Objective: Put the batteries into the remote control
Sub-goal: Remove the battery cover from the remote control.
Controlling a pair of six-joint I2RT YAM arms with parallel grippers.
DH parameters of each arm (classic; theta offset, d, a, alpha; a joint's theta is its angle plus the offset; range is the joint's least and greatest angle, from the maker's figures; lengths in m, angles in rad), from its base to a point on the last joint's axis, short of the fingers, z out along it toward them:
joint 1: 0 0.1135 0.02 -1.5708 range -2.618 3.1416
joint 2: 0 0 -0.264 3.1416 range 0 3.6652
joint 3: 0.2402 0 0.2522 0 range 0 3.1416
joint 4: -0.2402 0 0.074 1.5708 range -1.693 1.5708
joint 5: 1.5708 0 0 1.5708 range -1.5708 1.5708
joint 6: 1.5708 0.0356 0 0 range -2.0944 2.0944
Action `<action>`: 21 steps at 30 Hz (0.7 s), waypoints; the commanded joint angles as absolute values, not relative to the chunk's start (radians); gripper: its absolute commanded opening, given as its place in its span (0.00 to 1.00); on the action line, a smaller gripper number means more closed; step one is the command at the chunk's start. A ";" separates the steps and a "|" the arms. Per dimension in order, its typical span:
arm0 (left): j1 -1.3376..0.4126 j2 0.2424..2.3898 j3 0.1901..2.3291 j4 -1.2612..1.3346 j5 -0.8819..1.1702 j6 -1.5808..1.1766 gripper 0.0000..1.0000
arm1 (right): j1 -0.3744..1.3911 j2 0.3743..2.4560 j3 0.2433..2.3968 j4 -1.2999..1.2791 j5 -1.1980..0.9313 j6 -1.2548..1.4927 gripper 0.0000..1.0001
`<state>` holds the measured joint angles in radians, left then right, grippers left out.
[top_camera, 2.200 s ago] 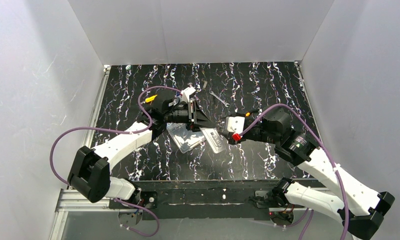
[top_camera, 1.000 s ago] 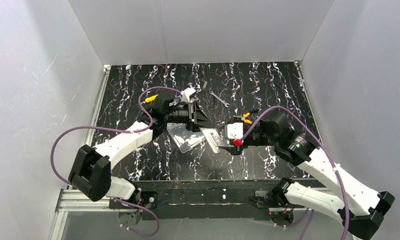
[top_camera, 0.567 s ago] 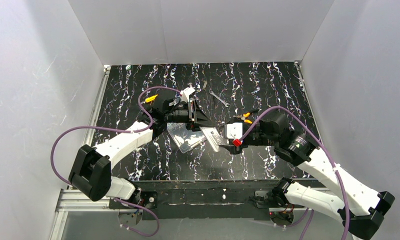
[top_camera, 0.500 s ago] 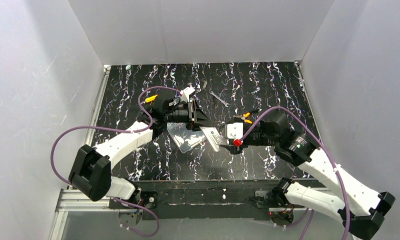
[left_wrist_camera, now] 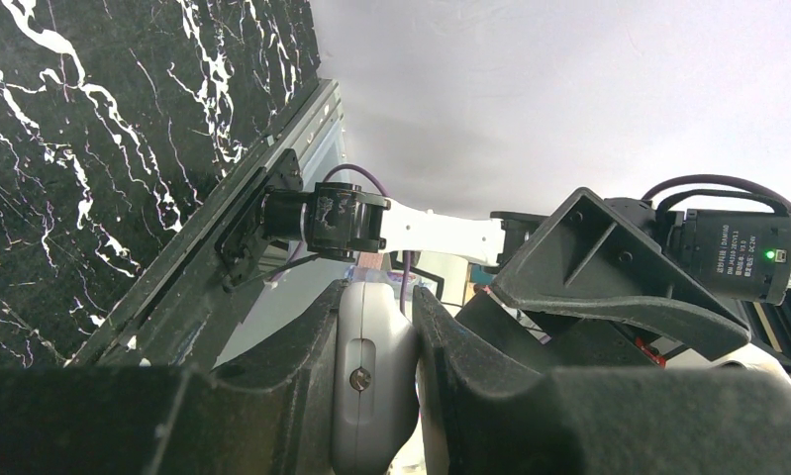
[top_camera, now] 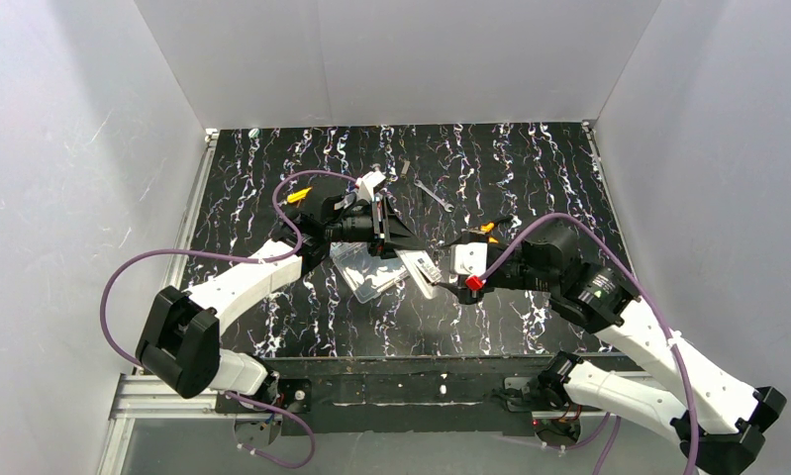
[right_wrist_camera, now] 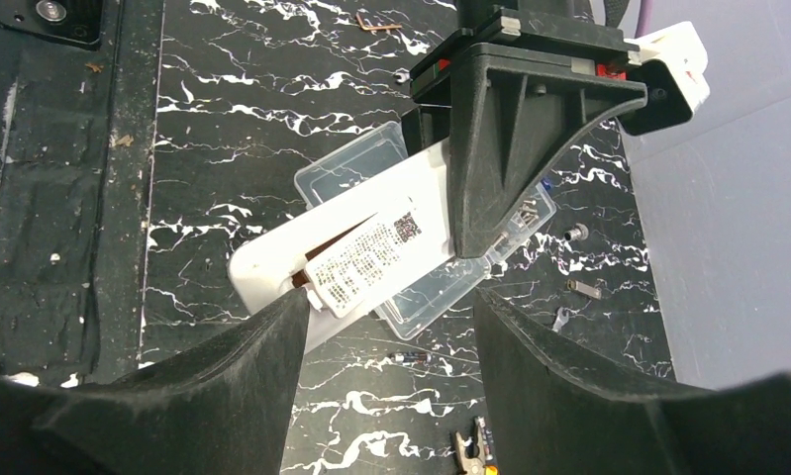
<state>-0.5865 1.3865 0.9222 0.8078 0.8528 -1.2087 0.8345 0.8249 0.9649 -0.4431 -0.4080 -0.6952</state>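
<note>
One remote control [right_wrist_camera: 342, 252], white, label showing, clamped in left gripper [left_wrist_camera: 374, 336] jaws over clear box [right_wrist_camera: 356, 168] (table [right_wrist_camera: 233, 89] beneath); right gripper [right_wrist_camera: 388, 302] jaws apart, near its free end.

Left gripper [left_wrist_camera: 376, 302] seen from its own wrist: the dark jaws press both sides of the remote control [left_wrist_camera: 373, 391], whose pale narrow edge bears a small round recess. Beyond lies the black, white-veined desk [left_wrist_camera: 94, 148], with a metal rail [left_wrist_camera: 292, 139] along its near edge. The right arm [left_wrist_camera: 441, 230] rises there, white-linked, with a purple cable [left_wrist_camera: 713, 184] and a green-lit motor housing [left_wrist_camera: 733, 255].
</note>
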 commanded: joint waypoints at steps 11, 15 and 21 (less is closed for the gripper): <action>-0.610 1.384 0.921 0.847 0.939 -1.210 0.00 | 0.833 0.788 0.939 -0.406 -0.356 -0.690 0.68; -0.611 1.382 0.923 0.844 0.939 -1.209 0.00 | 0.833 0.791 0.936 -0.422 -0.357 -0.693 0.68; -0.612 1.383 0.923 0.846 0.935 -1.210 0.00 | 0.834 0.778 0.932 -0.441 -0.349 -0.698 0.68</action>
<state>-0.5941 1.3869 0.9222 0.8101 0.8558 -1.2083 0.8341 0.7925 0.9382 -0.4477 -0.3859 -0.6888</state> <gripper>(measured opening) 0.257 0.686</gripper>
